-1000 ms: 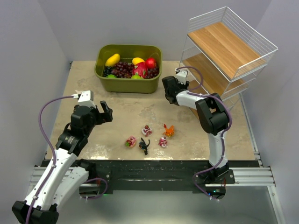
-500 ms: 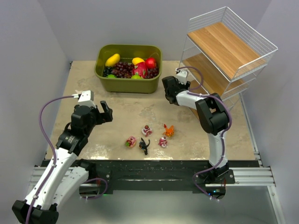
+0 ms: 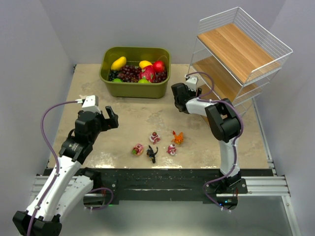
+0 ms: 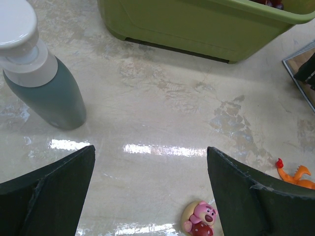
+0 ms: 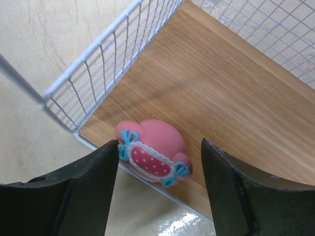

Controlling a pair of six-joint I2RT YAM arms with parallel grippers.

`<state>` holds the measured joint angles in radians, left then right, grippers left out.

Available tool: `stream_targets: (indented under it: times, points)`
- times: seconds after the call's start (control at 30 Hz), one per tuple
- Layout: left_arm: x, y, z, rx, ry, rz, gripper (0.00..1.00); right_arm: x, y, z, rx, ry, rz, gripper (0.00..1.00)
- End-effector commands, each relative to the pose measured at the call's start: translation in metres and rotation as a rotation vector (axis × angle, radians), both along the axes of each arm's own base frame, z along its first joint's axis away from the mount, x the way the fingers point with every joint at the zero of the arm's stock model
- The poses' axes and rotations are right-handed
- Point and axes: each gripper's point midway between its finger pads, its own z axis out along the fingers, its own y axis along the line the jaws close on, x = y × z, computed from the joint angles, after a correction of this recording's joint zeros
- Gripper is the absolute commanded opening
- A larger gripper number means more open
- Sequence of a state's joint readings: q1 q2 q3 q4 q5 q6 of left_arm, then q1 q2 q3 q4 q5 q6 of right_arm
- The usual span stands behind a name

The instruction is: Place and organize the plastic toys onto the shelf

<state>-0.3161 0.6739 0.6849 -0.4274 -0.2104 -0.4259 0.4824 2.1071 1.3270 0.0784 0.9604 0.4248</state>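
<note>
Pink toy (image 5: 150, 155) sits at shelf (image 5: 221, 93) edge, unclamped.

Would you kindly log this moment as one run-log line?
right hand: open, astride pink toy lying on shelf tier | left hand: open, empty, above table | five toys on table

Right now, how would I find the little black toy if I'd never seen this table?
Start at the beige table and go to the middle of its near edge, where five tiny toys cluster. The black creature lies lowest, between two pink figurines; it alone is dark and spiky.
</note>
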Motion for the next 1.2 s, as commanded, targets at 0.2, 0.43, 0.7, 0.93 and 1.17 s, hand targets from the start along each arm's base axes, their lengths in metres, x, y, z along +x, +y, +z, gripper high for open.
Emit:
stream_targets:
  times: [0.2, 0.43, 0.7, 0.93, 1.17]
  points:
    - [0.006, 0.003, 0.024, -0.006, -0.071, 0.016, 0.99, 0.005, 0.004, 0.04, 0.002, -0.136, -0.012, 0.82]
    - [0.005, 0.004, 0.024, -0.005, -0.07, 0.023, 1.0, -0.004, 0.011, 0.055, 0.021, -0.182, 0.012, 0.9]
    - [-0.003, 0.008, 0.027, -0.023, -0.075, 0.04, 1.0, -0.02, 0.026, 0.08, 0.027, -0.238, 0.066, 0.96]
    - [-0.01, 0.01, 0.026, -0.027, -0.069, 0.043, 1.0, -0.039, 0.065, 0.107, 0.078, -0.29, 0.252, 0.98]
    - [-0.017, 0.01, 0.027, -0.038, -0.057, 0.037, 1.0, -0.088, 0.107, 0.143, 0.201, -0.245, 0.557, 0.98]
